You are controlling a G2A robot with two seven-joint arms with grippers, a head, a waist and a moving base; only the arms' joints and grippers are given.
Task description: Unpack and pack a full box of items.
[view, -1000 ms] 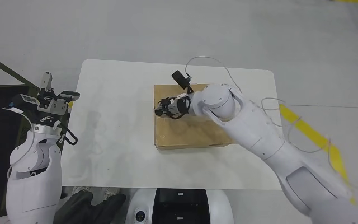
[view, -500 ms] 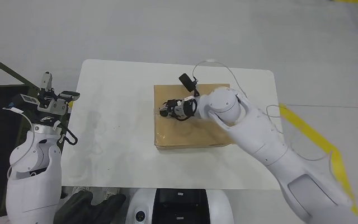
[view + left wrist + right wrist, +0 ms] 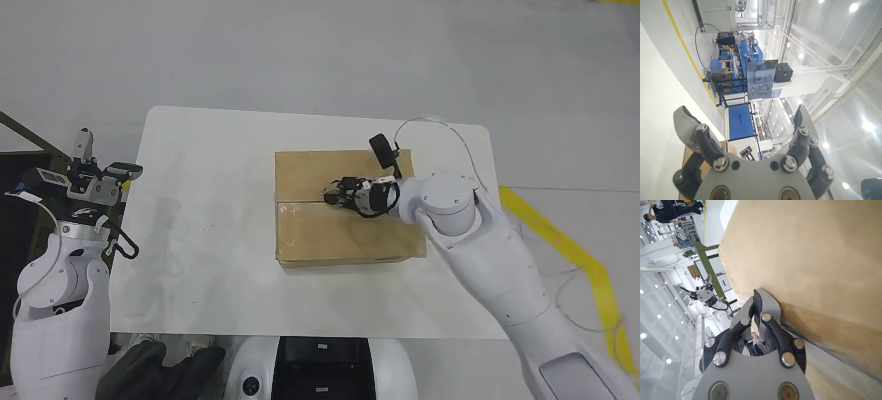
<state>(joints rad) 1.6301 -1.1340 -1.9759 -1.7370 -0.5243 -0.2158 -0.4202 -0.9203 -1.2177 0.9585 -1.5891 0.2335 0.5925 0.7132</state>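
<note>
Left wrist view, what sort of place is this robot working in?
Probably a factory or warehouse-type hall: a high white roof with rows of ceiling lights, blue workbenches stacked with bins, and a yellow line marked along the floor.

No text can be read with certainty. A short line of dark print is carried on a blue rectangular panel near the dark flat upright screen in the left wrist view, but it is too small to be made out. Pale blurred shapes are shown on the screen itself, and no letters or numbers can be told among them. A small pale blue sign just beside the screen bears marks too fine to be read.
</note>
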